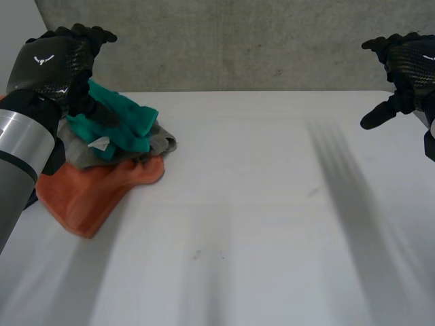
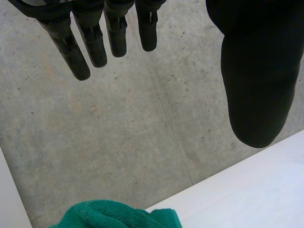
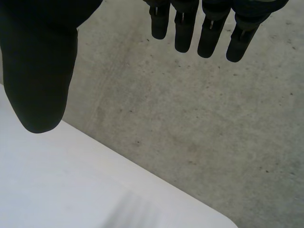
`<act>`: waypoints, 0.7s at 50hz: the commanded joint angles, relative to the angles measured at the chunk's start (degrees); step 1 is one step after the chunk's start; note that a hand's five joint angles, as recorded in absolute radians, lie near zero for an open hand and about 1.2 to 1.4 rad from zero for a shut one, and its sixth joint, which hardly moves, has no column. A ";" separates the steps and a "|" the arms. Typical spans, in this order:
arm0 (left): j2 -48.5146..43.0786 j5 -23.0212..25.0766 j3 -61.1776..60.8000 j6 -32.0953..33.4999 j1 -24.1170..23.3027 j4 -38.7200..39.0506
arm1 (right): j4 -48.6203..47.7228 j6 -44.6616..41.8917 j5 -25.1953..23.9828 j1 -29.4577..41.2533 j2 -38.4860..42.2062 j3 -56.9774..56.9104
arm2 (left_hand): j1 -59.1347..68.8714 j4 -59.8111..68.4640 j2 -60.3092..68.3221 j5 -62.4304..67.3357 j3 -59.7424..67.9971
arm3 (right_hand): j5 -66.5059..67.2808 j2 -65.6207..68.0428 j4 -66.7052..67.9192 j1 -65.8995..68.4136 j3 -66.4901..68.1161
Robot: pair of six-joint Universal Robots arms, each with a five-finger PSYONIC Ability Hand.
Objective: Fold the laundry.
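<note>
A heap of laundry lies at the table's far left: a teal cloth (image 1: pixel 122 119) on top, a grey cloth (image 1: pixel 160 141) under it and an orange cloth (image 1: pixel 92 190) spread at the bottom. My left hand (image 1: pixel 58 61) hovers above the heap, fingers straight and apart from the thumb, holding nothing. In the left wrist view its fingers (image 2: pixel 92 40) point at the wall, with the teal cloth (image 2: pixel 118 214) below them. My right hand (image 1: pixel 404 68) hangs raised at the far right, fingers (image 3: pixel 204 28) straight and empty, away from the laundry.
A grey concrete wall (image 1: pixel 238 41) runs right behind the white table (image 1: pixel 258 224). The table's back edge (image 1: pixel 272 92) lies just beyond the heap. Bare tabletop stretches from the heap across to the right hand.
</note>
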 commanded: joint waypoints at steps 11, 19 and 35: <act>-14.41 0.21 6.74 5.82 3.24 8.46 | -0.50 -0.39 -3.35 0.16 -0.32 1.24 | -4.87 -5.91 -5.79 -5.76 -5.82 | -5.65 -5.30 -5.66 -3.90 -5.68; -33.31 0.39 18.42 22.51 8.17 11.02 | -0.50 -0.48 -3.35 0.25 -0.32 1.68 | -4.87 -5.91 -5.79 -5.76 -5.82 | -5.65 -5.30 -5.66 -3.90 -5.68; -40.46 -0.05 28.02 29.91 5.11 10.84 | -0.59 -0.74 -3.35 1.22 -0.15 2.12 | 65.13 64.09 64.21 64.24 64.18 | -5.65 -5.30 -5.66 -3.90 -5.68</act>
